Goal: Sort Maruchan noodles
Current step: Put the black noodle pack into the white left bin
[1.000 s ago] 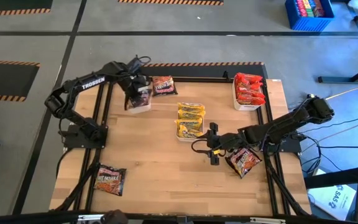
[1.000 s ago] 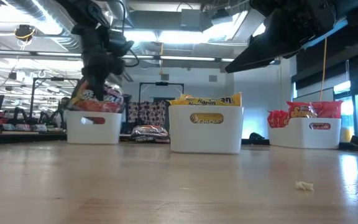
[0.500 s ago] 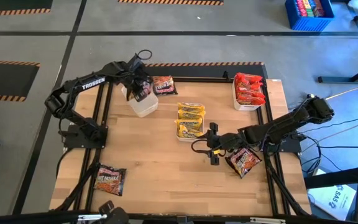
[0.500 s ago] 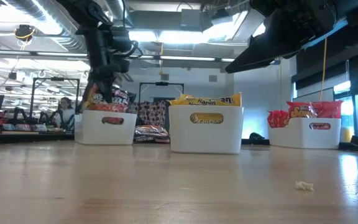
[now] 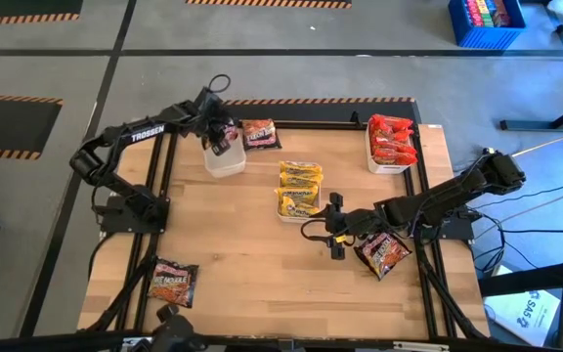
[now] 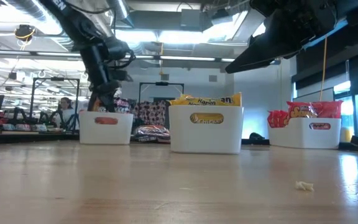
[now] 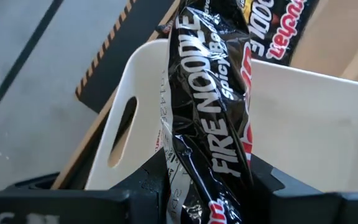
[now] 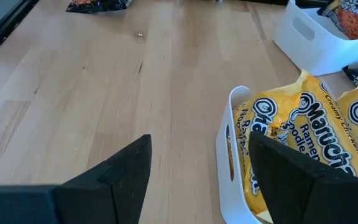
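Noodle packets lie about the wooden table (image 5: 252,254): a dark one (image 5: 172,282) near the front left corner, another (image 5: 383,254) at the front right under the right arm. The right gripper (image 5: 336,238) hangs open and empty beside the middle tray (image 5: 283,210) of yellow packets (image 5: 299,186). Farther back, the left gripper (image 5: 221,137) pinches a black packet (image 7: 213,118) upright over a white tray (image 5: 225,162). Red packets (image 5: 391,139) fill the far right tray.

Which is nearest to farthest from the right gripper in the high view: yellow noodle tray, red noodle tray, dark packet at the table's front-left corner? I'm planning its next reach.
From the right gripper:
1. Yellow noodle tray, just beside it at table centre.
2. Red noodle tray, back right corner.
3. Dark packet, front-left corner.
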Robot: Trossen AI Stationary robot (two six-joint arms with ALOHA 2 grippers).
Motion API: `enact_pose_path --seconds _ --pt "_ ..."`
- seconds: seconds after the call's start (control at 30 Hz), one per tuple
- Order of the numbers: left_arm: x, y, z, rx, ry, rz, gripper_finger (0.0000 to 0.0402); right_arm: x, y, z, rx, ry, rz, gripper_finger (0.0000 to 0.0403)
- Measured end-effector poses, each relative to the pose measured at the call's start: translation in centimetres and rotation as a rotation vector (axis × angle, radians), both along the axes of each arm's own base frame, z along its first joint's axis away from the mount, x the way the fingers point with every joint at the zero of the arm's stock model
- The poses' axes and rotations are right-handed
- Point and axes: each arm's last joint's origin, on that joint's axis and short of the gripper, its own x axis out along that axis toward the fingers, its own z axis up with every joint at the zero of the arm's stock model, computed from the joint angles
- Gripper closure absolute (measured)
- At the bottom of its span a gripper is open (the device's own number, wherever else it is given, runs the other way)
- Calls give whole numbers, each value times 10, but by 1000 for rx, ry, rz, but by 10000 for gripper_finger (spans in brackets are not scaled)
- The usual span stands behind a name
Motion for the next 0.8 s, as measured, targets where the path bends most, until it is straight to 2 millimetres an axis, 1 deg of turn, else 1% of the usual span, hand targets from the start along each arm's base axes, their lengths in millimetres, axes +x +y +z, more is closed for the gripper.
enact_pose_path --seconds 0.17,0.27,0.4,0.63,0.8 --pt "-2 4 -5 51 2 -54 288 0 0 0 0 0 0 155" --pt "-8 7 -9 71 12 -80 288 0 0 0 0 -1 0 155" --pt "-16 12 -11 36 -49 -123 287 0 0 0 4 -2 -2 155" --pt "-25 21 -8 36 -147 -182 287 0 0 0 5 -3 -2 155" --pt "-26 24 -8 68 -141 -213 287 0 0 0 8 -4 -3 155"
